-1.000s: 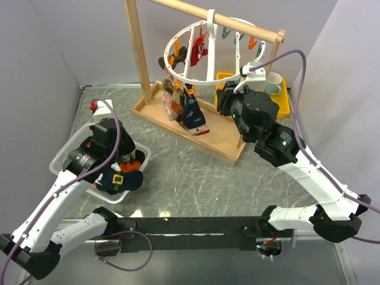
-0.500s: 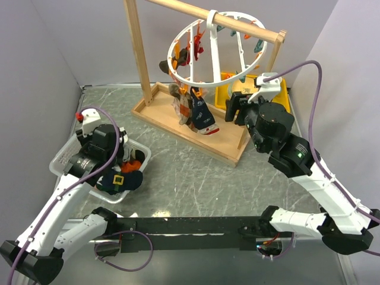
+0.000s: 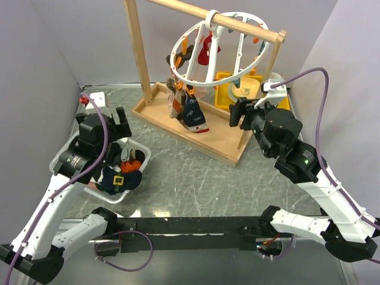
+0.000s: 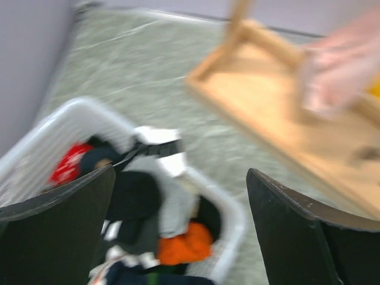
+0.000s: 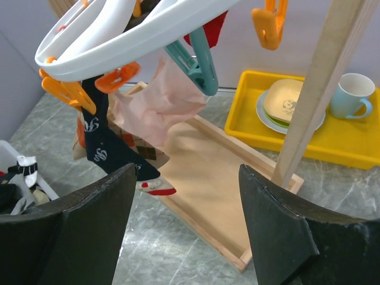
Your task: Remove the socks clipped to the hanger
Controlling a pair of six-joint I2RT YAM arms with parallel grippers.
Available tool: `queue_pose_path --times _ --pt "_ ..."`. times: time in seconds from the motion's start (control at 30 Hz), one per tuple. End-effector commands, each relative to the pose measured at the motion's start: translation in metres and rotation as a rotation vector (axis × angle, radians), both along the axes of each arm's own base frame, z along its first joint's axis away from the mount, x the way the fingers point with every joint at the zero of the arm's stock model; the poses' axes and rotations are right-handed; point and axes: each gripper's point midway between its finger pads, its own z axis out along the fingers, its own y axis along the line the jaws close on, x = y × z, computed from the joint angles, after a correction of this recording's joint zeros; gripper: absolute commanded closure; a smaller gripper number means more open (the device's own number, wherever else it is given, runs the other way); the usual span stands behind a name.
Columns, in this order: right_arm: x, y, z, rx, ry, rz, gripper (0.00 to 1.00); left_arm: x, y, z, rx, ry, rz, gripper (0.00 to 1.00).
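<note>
Hanger (image 5: 107, 37): white ring, tilted, hooked on wooden rack (image 3: 135, 47) at 12 o'clock of the table in the top view. Socks (image 5: 104, 145): navy, pink and red ones clipped to the ring, dangling over the rack's base; others heaped in white basket (image 3: 62, 157) at 8 o'clock. Left gripper (image 4: 179, 172): jaws wide apart, empty, above the basket. Right gripper (image 5: 187, 168): jaws apart, holding nothing, near the ring at its 4 o'clock, not touching. Yellow tray (image 5: 332, 151): holds crockery, at 1 o'clock.
</note>
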Motion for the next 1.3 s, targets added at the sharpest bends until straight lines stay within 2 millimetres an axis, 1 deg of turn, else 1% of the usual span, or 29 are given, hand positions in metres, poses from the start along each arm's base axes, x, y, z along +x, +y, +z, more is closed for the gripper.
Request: queue_pose_path --times 0.0,0.03,0.07,0.1,0.13,0.17,0.2,0.27,0.3,0.37,0.4,0.43,0.47,0.53,0.6,0.63,0.67,0.7,0.73,0.77,0.83,0.87,0.93,0.97,1.0,1.07,1.1,1.17,1.27 --pt "-0.004 0.005 0.011 0.053 -0.029 0.052 0.22 0.002 -0.060 0.035 -0.129 -0.093 -0.318 0.01" --pt "-0.005 0.006 0.011 0.056 -0.028 0.058 0.22 0.001 -0.068 0.040 -0.149 -0.114 -0.364 0.01" --pt "-0.005 0.007 0.010 0.058 -0.028 0.064 0.22 -0.004 -0.088 0.057 -0.194 -0.176 -0.475 0.03" --pt "-0.006 0.008 0.010 0.064 -0.027 0.076 0.22 -0.005 -0.096 0.058 -0.225 -0.190 -0.509 0.04" --pt "-0.006 0.009 0.010 0.069 -0.025 0.080 0.21 -0.008 -0.107 0.063 -0.254 -0.211 -0.569 0.05" --pt "-0.006 0.010 0.009 0.069 -0.021 0.083 0.21 -0.008 -0.116 0.078 -0.287 -0.276 -0.619 0.07" --pt "-0.006 0.009 0.007 0.069 -0.013 0.081 0.21 -0.014 -0.131 0.078 -0.333 -0.269 -0.700 0.07" --pt "-0.006 0.009 0.006 0.074 -0.001 0.082 0.21 -0.012 -0.145 0.082 -0.370 -0.276 -0.760 0.06" --pt "-0.006 0.010 0.005 0.081 0.006 0.084 0.21 -0.014 -0.152 0.091 -0.399 -0.300 -0.797 0.05" --pt "-0.009 0.011 0.004 0.086 0.014 0.097 0.20 -0.007 -0.159 0.091 -0.413 -0.294 -0.809 0.01" --pt "-0.010 0.012 0.003 0.092 0.019 0.102 0.20 -0.005 -0.162 0.099 -0.416 -0.314 -0.817 0.01" --pt "-0.011 0.013 0.002 0.096 0.020 0.111 0.20 -0.003 -0.165 0.100 -0.416 -0.315 -0.825 0.01" --pt "-0.013 0.012 0.002 0.102 0.018 0.114 0.20 0.002 -0.170 0.096 -0.414 -0.300 -0.831 0.01" --pt "-0.015 0.011 0.002 0.109 0.019 0.118 0.20 0.003 -0.177 0.103 -0.412 -0.319 -0.853 0.01" --pt "-0.017 0.010 0.000 0.111 0.019 0.120 0.20 0.006 -0.189 0.100 -0.406 -0.312 -0.881 0.01" --pt "-0.018 0.008 0.001 0.115 0.014 0.119 0.20 0.006 -0.193 0.104 -0.405 -0.335 -0.895 0.01" --pt "-0.018 0.008 -0.002 0.116 0.015 0.117 0.20 0.010 -0.198 0.100 -0.401 -0.326 -0.902 0.05" --pt "-0.018 0.008 -0.002 0.122 0.014 0.115 0.20 0.009 -0.204 0.101 -0.395 -0.329 -0.915 0.06" --pt "-0.019 0.007 -0.003 0.123 0.013 0.117 0.19 0.011 -0.207 0.100 -0.391 -0.329 -0.920 0.12" --pt "-0.019 0.008 -0.002 0.130 0.012 0.123 0.19 0.016 -0.212 0.096 -0.384 -0.320 -0.917 0.14" --pt "-0.021 0.009 -0.001 0.134 0.010 0.133 0.19 0.018 -0.218 0.098 -0.368 -0.328 -0.924 0.16" --pt "-0.020 0.009 -0.001 0.135 0.010 0.134 0.19 0.024 -0.221 0.094 -0.359 -0.323 -0.909 0.16" --pt "-0.022 0.009 0.000 0.136 0.011 0.136 0.19 0.027 -0.227 0.095 -0.331 -0.335 -0.904 0.18" --pt "-0.022 0.009 0.000 0.137 0.010 0.141 0.19 0.033 -0.231 0.088 -0.311 -0.321 -0.897 0.20" --pt "-0.023 0.010 0.000 0.140 0.011 0.144 0.19 0.036 -0.233 0.090 -0.305 -0.326 -0.888 0.21" --pt "-0.024 0.009 0.001 0.145 0.008 0.146 0.19 0.045 -0.238 0.083 -0.288 -0.311 -0.867 0.21" --pt "-0.025 0.009 0.001 0.147 0.008 0.149 0.19 0.048 -0.239 0.083 -0.265 -0.320 -0.843 0.21" --pt "-0.027 0.008 0.002 0.155 0.006 0.150 0.19 0.058 -0.239 0.074 -0.221 -0.308 -0.795 0.16" --pt "-0.028 0.006 0.003 0.160 0.003 0.149 0.19 0.062 -0.246 0.068 -0.185 -0.304 -0.791 0.14"
